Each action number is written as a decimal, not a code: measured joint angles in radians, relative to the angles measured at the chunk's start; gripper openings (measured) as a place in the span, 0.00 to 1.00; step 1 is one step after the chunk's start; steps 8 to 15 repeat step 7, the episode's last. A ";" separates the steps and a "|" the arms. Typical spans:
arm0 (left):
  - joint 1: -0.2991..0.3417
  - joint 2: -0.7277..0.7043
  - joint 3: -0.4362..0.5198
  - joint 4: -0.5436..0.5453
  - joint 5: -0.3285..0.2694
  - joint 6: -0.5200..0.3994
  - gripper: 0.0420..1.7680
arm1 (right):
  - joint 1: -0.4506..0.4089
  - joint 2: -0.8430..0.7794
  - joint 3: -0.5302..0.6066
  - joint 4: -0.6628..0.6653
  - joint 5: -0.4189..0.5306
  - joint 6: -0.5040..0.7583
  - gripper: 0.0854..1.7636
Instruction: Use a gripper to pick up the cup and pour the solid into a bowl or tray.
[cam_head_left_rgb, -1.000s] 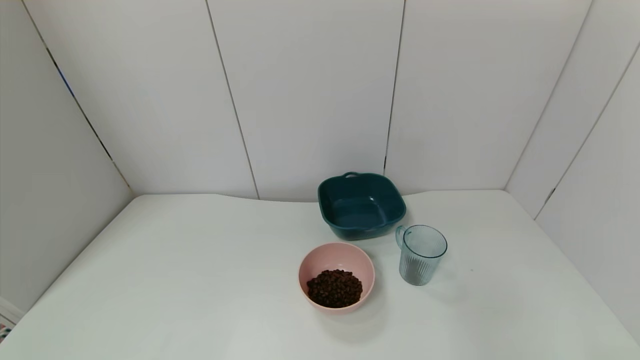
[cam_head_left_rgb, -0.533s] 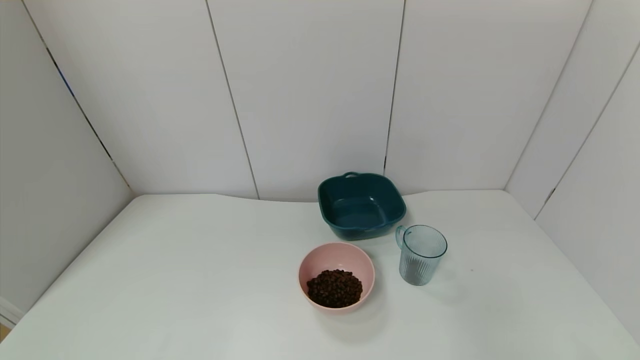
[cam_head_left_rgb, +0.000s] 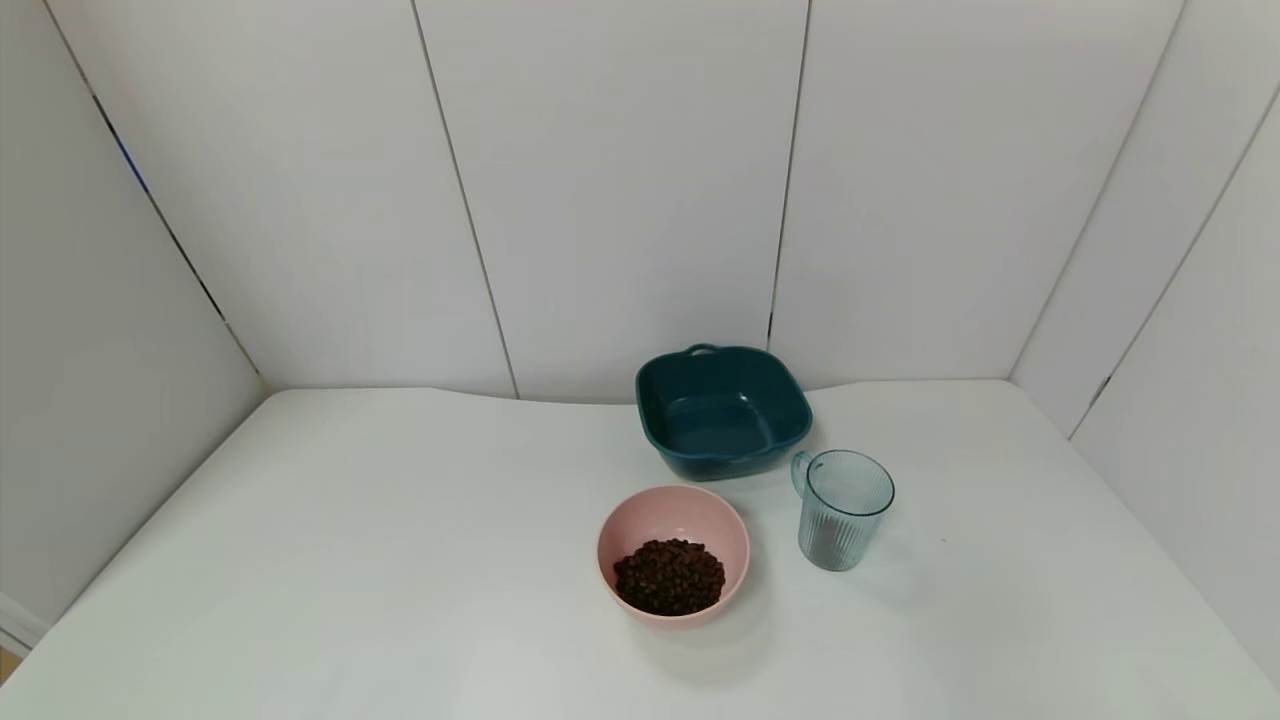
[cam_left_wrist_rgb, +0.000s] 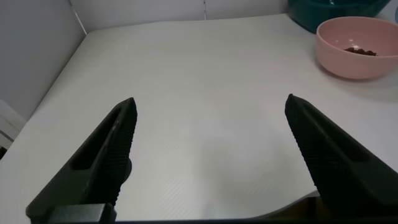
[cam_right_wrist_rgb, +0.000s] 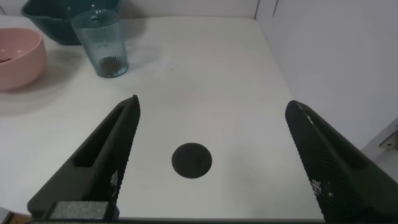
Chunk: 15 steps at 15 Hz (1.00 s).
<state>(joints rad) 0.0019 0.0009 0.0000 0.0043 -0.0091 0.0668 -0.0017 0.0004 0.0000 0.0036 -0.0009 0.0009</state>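
We see the cup (cam_head_left_rgb: 842, 508) upright on the bench (cam_head_left_rgb: 400, 560), just right of the pink bowl (cam_head_left_rgb: 628, 520), w/ the teal dish (cam_head_left_rgb: 722, 410) behind both. The beans (cam_head_left_rgb: 669, 576) are heaped in the bowl already; the cup looks about empty, so it should be v. light. We'd judge it thin, stiff plastic: ribbed sides give some bite, but it's smooth enough to slip and could tip if nudged. The handle points toward the dish; we'd take the body across the ribs, mid-height, not the thin loop.

Left pincer (cam_left_wrist_rgb: 208, 155) hangs over bare bench, well apart from the bowl, spread wide, holding nothing. Right pincer (cam_right_wrist_rgb: 211, 155) is likewise spread wide and empty, over the bench near its right edge, w/ the cup some way off and a dark round spot (cam_right_wrist_rgb: 191, 160) below it
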 joint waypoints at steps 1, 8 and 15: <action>0.000 0.000 0.000 0.000 0.000 0.000 0.97 | -0.001 0.000 0.000 -0.001 -0.001 0.001 0.96; 0.000 0.000 0.000 0.000 0.000 0.000 0.97 | -0.001 0.000 0.000 -0.002 -0.001 0.002 0.96; 0.000 0.000 0.000 0.000 0.000 0.000 0.97 | -0.001 0.000 0.000 -0.002 -0.001 0.002 0.96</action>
